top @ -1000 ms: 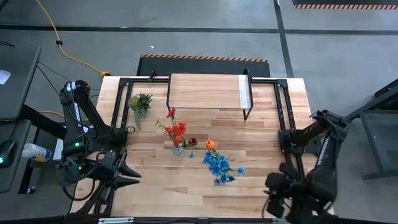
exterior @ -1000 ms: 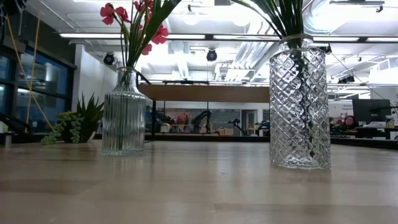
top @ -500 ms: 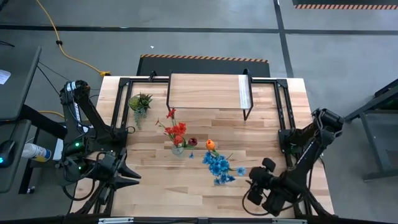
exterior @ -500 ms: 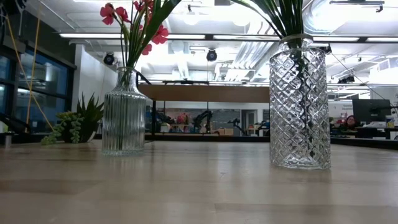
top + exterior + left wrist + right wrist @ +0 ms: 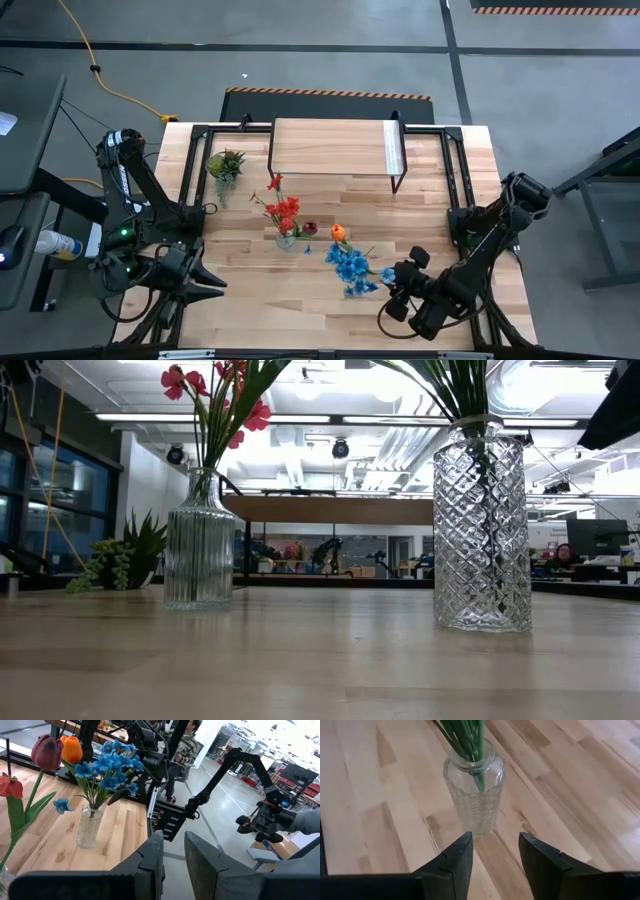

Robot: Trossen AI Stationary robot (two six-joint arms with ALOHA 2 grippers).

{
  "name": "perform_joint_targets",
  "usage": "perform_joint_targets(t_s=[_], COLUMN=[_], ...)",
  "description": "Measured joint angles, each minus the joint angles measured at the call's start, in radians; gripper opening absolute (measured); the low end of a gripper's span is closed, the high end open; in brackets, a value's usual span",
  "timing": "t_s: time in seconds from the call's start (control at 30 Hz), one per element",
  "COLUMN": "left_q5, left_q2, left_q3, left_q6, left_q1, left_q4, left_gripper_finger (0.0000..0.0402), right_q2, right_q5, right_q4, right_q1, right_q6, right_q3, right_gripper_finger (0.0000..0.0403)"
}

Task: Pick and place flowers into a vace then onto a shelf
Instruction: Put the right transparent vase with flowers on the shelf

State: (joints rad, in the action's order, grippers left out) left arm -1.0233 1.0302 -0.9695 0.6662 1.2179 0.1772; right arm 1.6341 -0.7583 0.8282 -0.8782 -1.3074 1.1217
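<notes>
The bench (image 5: 250, 290) is pale, matt wood planks. Both vases are clear glass: one ribbed (image 5: 200, 540), one diamond-cut (image 5: 481, 525).

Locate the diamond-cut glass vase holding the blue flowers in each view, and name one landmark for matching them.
High view: hidden under its blue flowers, right of centre, front half of the table.
Low view: diamond-cut glass vase, right of centre.
Left wrist view: lower left, under the blue blooms.
Right wrist view: centre, just beyond the open right gripper.
Landmark: the ribbed vase of red flowers beside it.
</notes>
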Motion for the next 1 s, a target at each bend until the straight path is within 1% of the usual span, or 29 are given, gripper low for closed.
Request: perform_joint_targets(t_s=[0.17,0.27,0.53,0.7,0.8,1.0], left_q5=[-0.003,-0.003,-0.001,0.000,0.000,0.001], left_q2=[0.000,0.000,0.000,0.000,0.000,0.000], left_q3=[0.000,0.000,0.000,0.000,0.000,0.000], left_q6=[0.000,0.000,-0.001,-0.003,-0.003,-0.003], left_q1=[0.000,0.000,0.000,0.000,0.000,0.000], left_q4=[-0.004,-0.004,-0.004,-0.004,-0.004,-0.004], left_gripper_finger=[0.0113,0.0113,0.0113,0.0113,0.0113,0.0113], right_q2=[0.000,0.000,0.000,0.000,0.000,0.001], right_q5=[0.008,0.032,0.033,0.004,-0.017,-0.011], right_q4=[-0.005,-0.010,-0.016,-0.030,-0.029,-0.048], right_q1=[0.000,0.003,0.014,0.033,0.049,0.074], right_q6=[-0.001,-0.020,-0.018,0.026,0.038,0.057], right_q3=[0.000,0.000,0.000,0.000,0.000,0.000], right_gripper_finger=[0.0152,0.0155,0.0203,0.0227,0.0231,0.0232])
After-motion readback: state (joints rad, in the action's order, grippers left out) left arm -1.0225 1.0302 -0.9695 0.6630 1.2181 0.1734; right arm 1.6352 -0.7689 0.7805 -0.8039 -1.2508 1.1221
